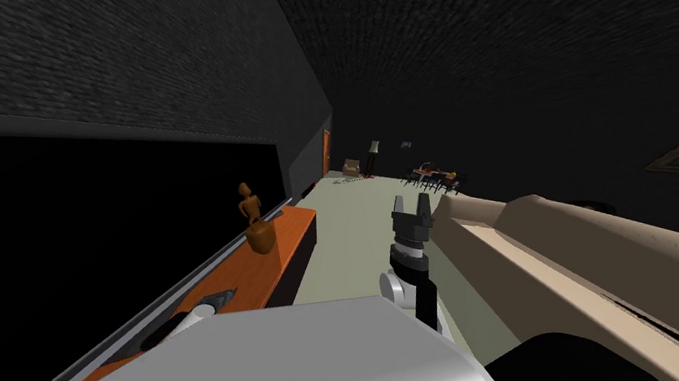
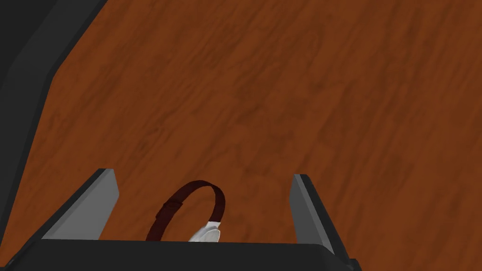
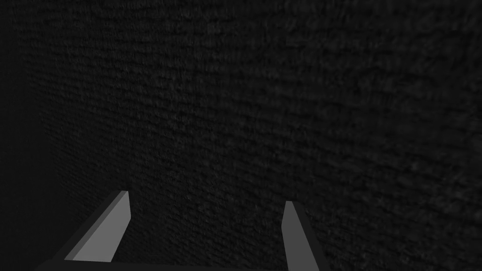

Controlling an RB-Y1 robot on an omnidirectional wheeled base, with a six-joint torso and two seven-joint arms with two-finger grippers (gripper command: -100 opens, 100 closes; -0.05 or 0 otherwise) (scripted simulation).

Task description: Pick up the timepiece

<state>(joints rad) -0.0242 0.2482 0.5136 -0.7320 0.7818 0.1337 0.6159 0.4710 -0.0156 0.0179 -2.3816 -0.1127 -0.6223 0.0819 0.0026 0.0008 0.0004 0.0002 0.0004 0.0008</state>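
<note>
Gently: watch (image 2: 219, 207) likely light, strap floppy; you pinch white case. Left gripper (image 2: 203, 172) fingers apart astride it; right gripper (image 1: 414, 200) fingers apart too.

Dim all over: the wall (image 1: 105, 22) and ceiling are near black. Left of the sofa (image 1: 567, 255) the floor (image 1: 348, 234) shows palest. The cabinet top (image 2: 282, 94) is evenly lit, warm brown. The wide lens splays the wall outward.

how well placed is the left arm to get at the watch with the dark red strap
Probably yes: the left gripper hangs over the brown wooden top with its jaws open, and the wristwatch with a dark red strap and white case lies between them, nothing in the way.
</note>
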